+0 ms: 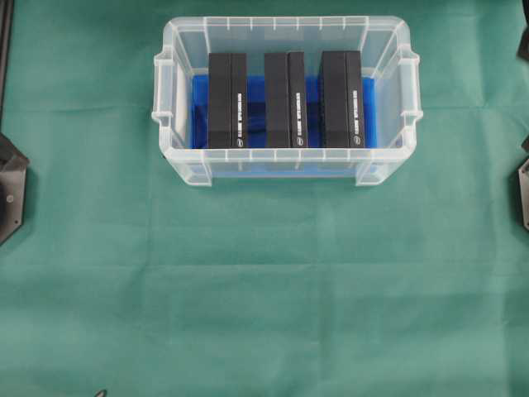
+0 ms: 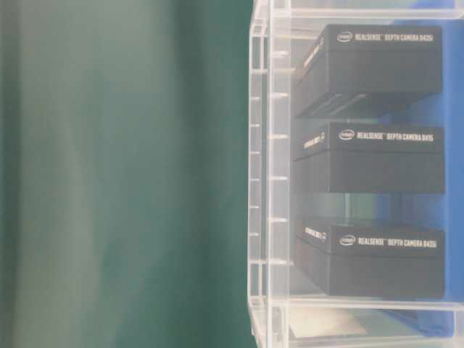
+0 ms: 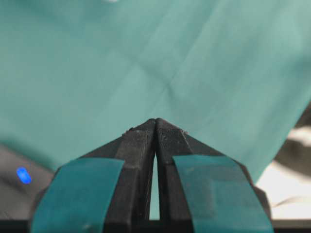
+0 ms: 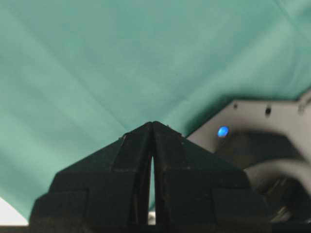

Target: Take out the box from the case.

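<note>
Here the clear rectangular plastic case [image 1: 165,124] with its blue floor sits toward the far edge of the green cloth [image 1: 264,289], three black boxes [image 1: 227,99] standing inside with narrow gaps. The left gripper [image 3: 155,121] and right gripper [image 4: 153,124] are both pinched closed, empty.

Surface [image 1: 264,298]: flat, covered edge to edge by a green cloth [image 1: 99,314] with faint fold creases. Resting directly on the cloth: one case [image 1: 169,99], clear plastic, rectangular, rimmed, blue-lined floor, placed toward the far middle. Dark mounts [image 1: 10,194] sit at the left and right edges.
</note>
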